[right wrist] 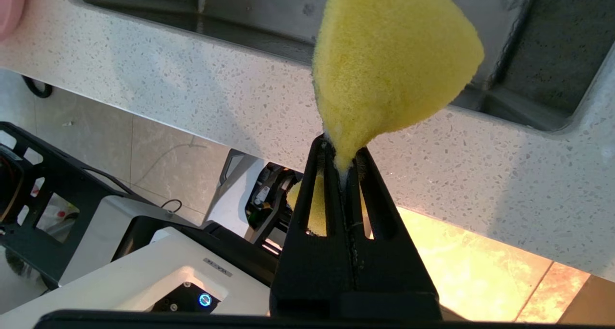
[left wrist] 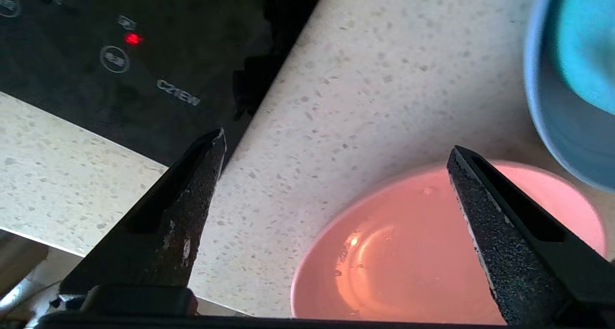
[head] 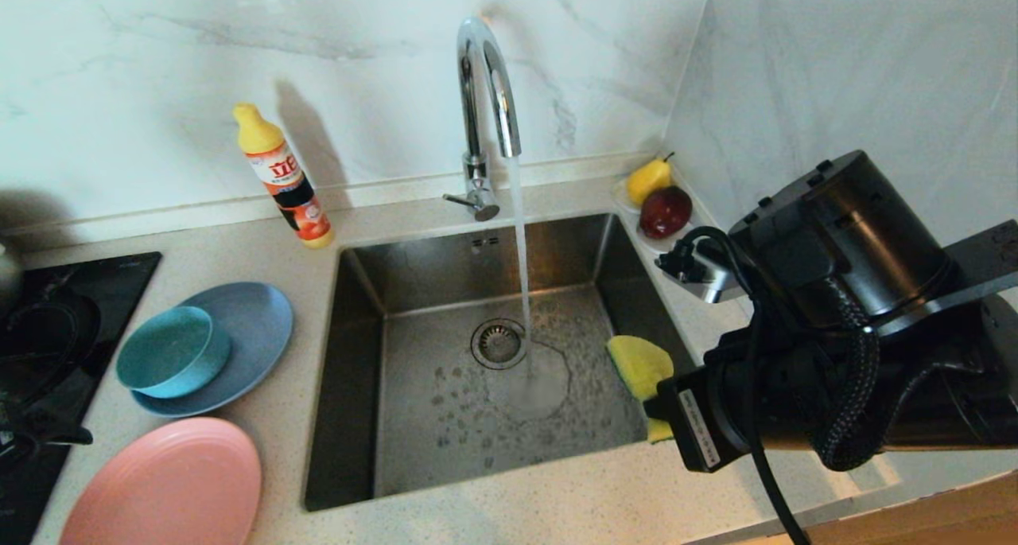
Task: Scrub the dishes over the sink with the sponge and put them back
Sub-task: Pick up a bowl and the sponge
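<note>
— Pink plate [head: 163, 485] lies flat on the desk [head: 557, 513] left of the sink [head: 493, 354], near its front edge. Beyond it, the teal bowl [head: 171, 352] leans on the grey-blue plate [head: 246, 330].

— And the left gripper [left wrist: 336, 151]?

— Its fingers [left wrist: 192, 185] stand wide apart with nothing between them, above the pink plate's rim [left wrist: 336, 223] beside the stovetop [left wrist: 120, 55].

— The sponge [head: 640, 366]?

— Pinched hard in the right gripper [right wrist: 342, 158], whose fingers are closed on one end so the foam bulges out. It hangs at the sink's right edge, while water runs from the tap [head: 485, 83] toward the drain [head: 499, 342].

— How would the plate handle?

— Probably light and stiff, but smooth, and its centre looks wet, so likely slippery. It lies flat, so the sensible hold is the raised rim, one finger over and one under. A pinch too shallow could let it slide out.

— The sponge?

— Soft and light; it yields, so it needs pressing against a dish to scrub.
</note>
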{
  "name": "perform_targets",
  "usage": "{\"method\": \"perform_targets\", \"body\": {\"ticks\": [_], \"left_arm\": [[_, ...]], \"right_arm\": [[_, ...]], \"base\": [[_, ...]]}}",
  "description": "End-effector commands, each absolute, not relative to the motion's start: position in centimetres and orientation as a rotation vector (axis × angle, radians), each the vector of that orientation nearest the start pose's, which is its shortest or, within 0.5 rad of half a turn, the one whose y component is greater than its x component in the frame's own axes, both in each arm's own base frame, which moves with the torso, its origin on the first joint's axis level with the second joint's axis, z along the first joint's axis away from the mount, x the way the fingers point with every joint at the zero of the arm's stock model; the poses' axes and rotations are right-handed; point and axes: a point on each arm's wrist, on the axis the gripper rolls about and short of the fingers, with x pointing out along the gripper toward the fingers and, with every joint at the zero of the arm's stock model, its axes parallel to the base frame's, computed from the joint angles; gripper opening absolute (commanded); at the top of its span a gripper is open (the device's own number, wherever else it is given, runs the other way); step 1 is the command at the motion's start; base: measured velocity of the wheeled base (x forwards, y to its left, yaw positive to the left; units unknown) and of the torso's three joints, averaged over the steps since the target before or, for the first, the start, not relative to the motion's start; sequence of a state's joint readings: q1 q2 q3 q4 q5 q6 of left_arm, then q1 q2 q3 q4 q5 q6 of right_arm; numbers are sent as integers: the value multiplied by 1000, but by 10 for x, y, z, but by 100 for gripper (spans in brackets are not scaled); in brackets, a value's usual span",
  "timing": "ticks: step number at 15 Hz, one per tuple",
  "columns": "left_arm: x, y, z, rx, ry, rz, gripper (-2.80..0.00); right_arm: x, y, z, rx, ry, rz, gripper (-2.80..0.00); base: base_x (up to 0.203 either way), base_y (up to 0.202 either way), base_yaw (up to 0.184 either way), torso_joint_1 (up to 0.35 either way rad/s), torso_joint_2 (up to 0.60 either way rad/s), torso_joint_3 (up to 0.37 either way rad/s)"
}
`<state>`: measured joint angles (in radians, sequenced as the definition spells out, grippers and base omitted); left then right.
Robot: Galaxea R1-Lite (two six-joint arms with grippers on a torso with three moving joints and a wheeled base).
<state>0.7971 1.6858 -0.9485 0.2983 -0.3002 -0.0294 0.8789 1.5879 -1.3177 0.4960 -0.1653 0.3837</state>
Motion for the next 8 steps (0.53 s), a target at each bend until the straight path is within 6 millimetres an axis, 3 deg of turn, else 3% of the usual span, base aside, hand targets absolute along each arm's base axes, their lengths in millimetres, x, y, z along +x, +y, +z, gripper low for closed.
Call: {"method": "perform_targets", "body": {"ticks": [1,8], "left_arm": [[192,192,151,-580,872,477,0],[190,189,175,-668,745,394,0]], "right_arm": [[174,204,255,-37,793,531,-280],[175,205,252,-46,798,521,-280]], "base": [[0,0,0,0,0,0],[0,0,0,0,0,0]]}}
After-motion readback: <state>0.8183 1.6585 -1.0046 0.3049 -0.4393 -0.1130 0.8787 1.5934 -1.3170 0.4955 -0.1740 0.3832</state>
